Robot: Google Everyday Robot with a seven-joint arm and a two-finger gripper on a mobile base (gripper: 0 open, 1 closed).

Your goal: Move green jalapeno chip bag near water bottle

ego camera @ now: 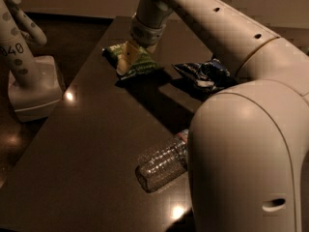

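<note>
Toward the far side of the tabletop [91, 153], the pincer [129, 63] is starting to close on the green jalapeno chip bag [144, 65], which rests on the surface. The water bottle [161, 166] lies on its side well apart, nearer the camera and partly hidden by the arm. A dark blue snack bag [203, 74] lies to the right.

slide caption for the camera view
Gripper on the green chip bag at the table's far end; water bottle lying nearer the camera.

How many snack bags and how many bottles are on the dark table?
Snack bags: 2, the green jalapeno chip bag and the dark blue and white snack bag.
Bottles: 1, the water bottle, lying on its side.
Total: 3 things on the table.
The gripper is down at the green bag, at the far end.
</note>
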